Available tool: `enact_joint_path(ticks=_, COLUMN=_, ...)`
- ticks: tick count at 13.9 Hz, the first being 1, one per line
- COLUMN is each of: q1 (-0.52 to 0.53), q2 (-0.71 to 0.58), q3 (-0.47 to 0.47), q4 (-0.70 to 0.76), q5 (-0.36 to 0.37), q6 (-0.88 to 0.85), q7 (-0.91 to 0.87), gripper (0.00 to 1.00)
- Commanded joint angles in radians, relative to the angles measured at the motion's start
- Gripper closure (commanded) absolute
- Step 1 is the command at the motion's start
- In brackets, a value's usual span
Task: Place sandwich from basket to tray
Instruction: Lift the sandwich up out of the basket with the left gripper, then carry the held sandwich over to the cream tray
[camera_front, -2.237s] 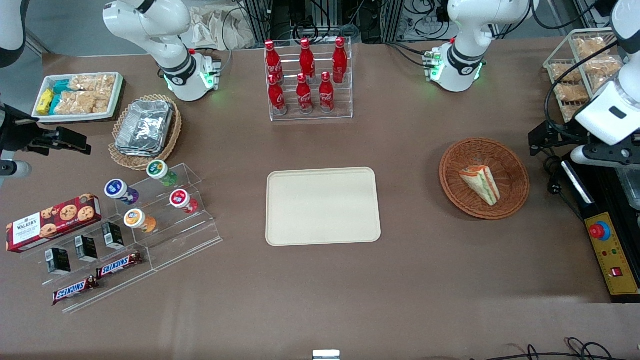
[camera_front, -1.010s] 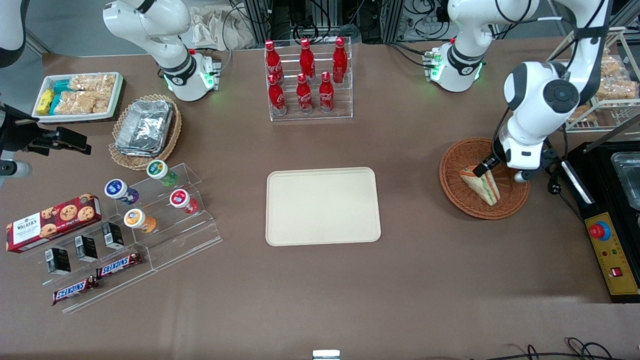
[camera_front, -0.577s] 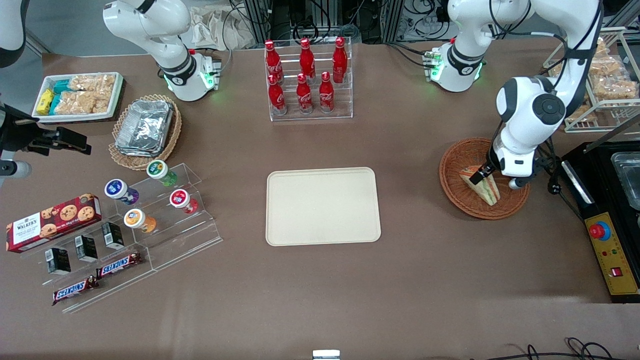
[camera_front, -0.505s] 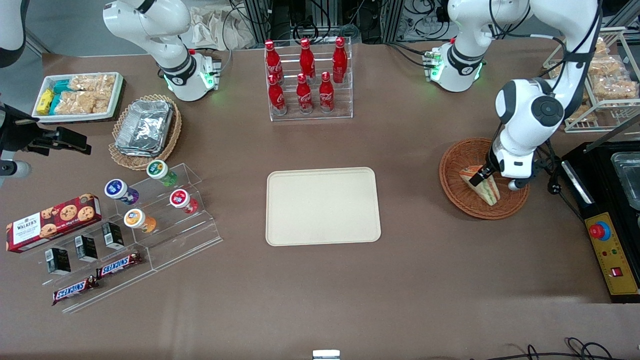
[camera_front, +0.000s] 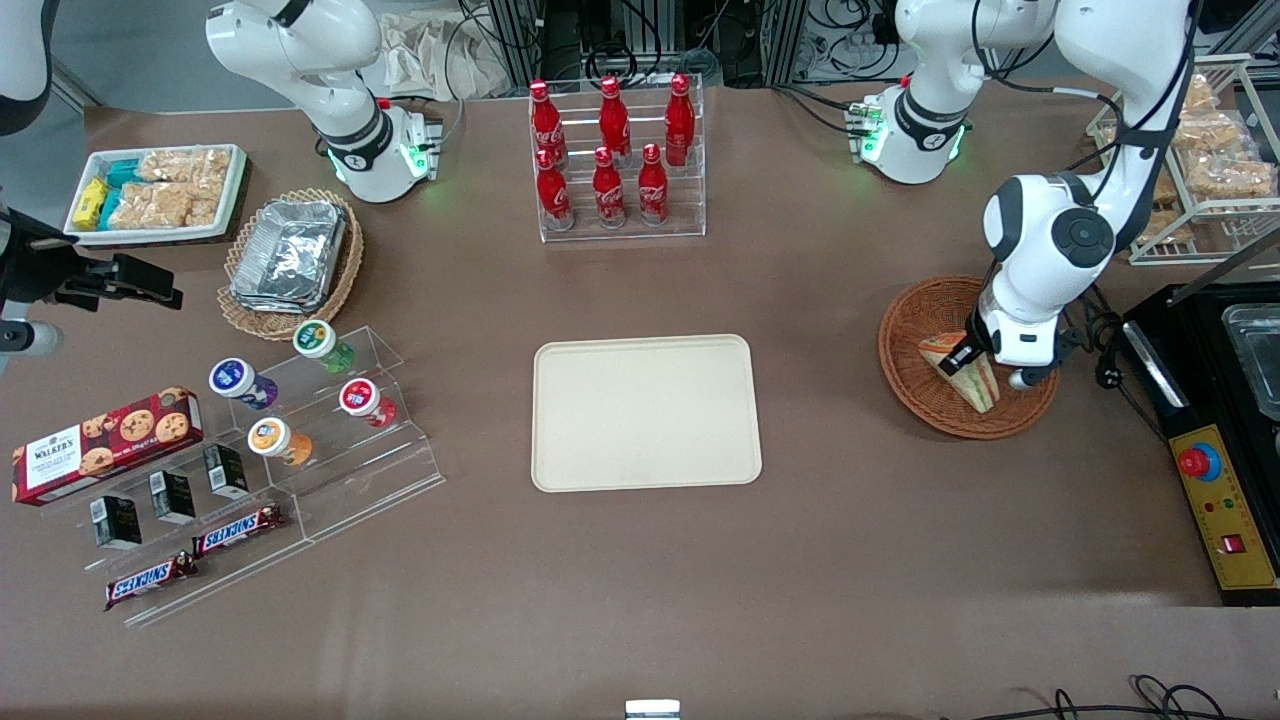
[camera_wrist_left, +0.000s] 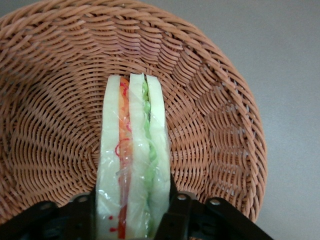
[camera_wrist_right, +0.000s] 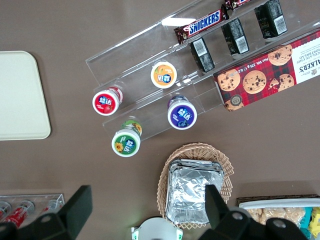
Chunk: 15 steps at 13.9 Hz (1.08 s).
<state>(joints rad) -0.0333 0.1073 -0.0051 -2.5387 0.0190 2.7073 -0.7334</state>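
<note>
Between the jaws of the left gripper (camera_wrist_left: 131, 212), the triangular white-bread sandwich (camera_wrist_left: 132, 165) is sitting (both fingers touching it) inside the round reddish-brown wicker basket (camera_wrist_left: 220, 120).

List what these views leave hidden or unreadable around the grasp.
- Sandwich: left wrist view, its gripper end is cut off by the edge.
- Gripper, over the basket: front view, the arm's white wrist hides one finger.
- Tray: right wrist view, cut off by the edge.
</note>
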Motion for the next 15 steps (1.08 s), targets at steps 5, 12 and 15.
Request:
enact_joint_path(ticks=5, q1=0.0, q2=-0.135, q3=0.004, q4=0.073, q5=0.05, q6=-0.183, q7=0.049, gripper=1.0)
enact_joint_path(ticks=12, q1=-0.014, q2=-0.156, q3=-0.016, q4=0.614, q5=0.033, q6=-0.956, q7=0.268, gripper=1.0)
enact_joint_path(ticks=15, q1=-0.014, q2=-0.083, q3=-0.091, q4=0.864, q5=0.009, q6=-1.159, q7=0.48, gripper=1.0)
